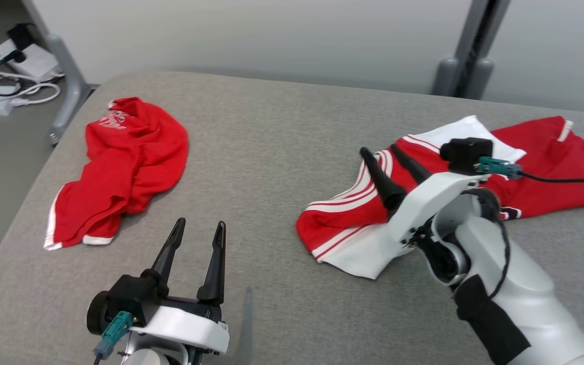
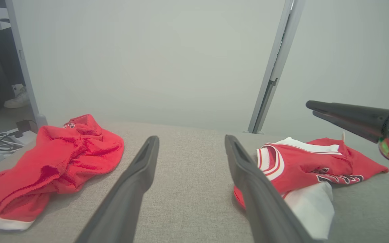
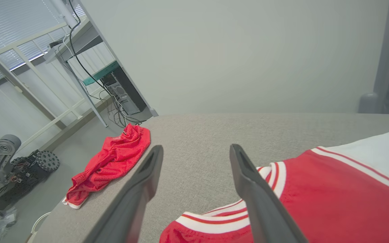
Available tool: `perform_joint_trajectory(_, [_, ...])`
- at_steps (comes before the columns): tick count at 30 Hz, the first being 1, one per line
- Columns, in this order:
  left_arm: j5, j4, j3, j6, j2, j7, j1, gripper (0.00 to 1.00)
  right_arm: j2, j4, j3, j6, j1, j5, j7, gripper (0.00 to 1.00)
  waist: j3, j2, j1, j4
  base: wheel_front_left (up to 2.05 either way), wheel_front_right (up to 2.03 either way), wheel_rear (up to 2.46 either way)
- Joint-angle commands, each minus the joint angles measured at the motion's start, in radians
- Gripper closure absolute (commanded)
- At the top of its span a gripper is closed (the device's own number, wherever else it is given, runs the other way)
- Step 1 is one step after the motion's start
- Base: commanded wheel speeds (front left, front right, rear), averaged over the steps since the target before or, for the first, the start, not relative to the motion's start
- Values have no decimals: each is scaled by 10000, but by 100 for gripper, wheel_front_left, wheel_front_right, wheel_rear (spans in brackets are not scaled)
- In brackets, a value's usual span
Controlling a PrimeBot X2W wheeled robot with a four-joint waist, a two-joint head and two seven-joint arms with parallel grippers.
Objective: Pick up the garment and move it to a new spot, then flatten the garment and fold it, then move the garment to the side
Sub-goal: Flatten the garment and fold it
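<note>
**Both jaws open and empty; jersey lies bunched at the right arm**

Left jaws: nearest the robot, well above bare worktop [image 1: 271, 152]. The fingers [image 1: 215, 263] are spread wide with nothing between them. This is judged a parked stance, held clear of the cloth while the other arm works.

Right jaws: further out and to the right, pointing nearly level above the striped edge of the jersey [image 1: 550, 152]. The two fingers stand well apart and grip nothing. The open stance is judged to suit a fresh hold on a hem or corner.

Jersey, taken as the task's thing since the right arm attends it:
- It lies on the right half of the worktop, bunched, with a white panel turned out at the near corner and the red body trailing to the far right.
- In the right wrist view the gap between the fingers shows mostly bare worktop. The cloth lies under and outboard of one finger, not between the pair.
- That finger is clear of the cloth.
- It lies well apart from the left jaws, off to their right.
- Flattening and folding are judged not yet done.

Second garment [image 1: 130, 162]: a red heap on the far left of the worktop, close to the edge and well apart from both jaws
</note>
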Motion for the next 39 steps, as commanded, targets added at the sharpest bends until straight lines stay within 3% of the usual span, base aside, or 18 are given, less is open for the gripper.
perform_joint_trajectory(1, [27,-57,49,-28,33,-46,-87,0,-203,20,-155,1,11,-123,-197,0,-70,-1,0,-368,0,0,0])
perform_joint_trajectory(8, [-61,-293,308,-38,34,-46,-282,0,-858,-712,-969,1,810,-842,-1183,0,-32,-1,0,-1447,0,0,0])
perform_joint_trajectory(13, [229,-337,433,-72,34,-44,-463,0,-972,-1211,-2034,1,1860,-1142,-1473,0,23,-1,0,-2140,0,0,0])
perform_joint_trajectory(24, [492,-63,546,-282,31,-38,-1029,0,-480,-2916,-4356,1,3507,-2347,-1741,0,696,-1,0,-3533,0,0,0])
perform_joint_trajectory(32, [1313,1929,234,-413,272,53,-3130,0,-115,-4069,-4603,1,3850,-3088,-1707,0,1583,-1,0,-4188,0,0,0])
perform_joint_trajectory(39, [1833,4292,-234,-792,703,1422,-5968,0,-9,-4550,-4579,1,3937,-3093,-1744,0,2539,-1,0,-4859,0,0,0])
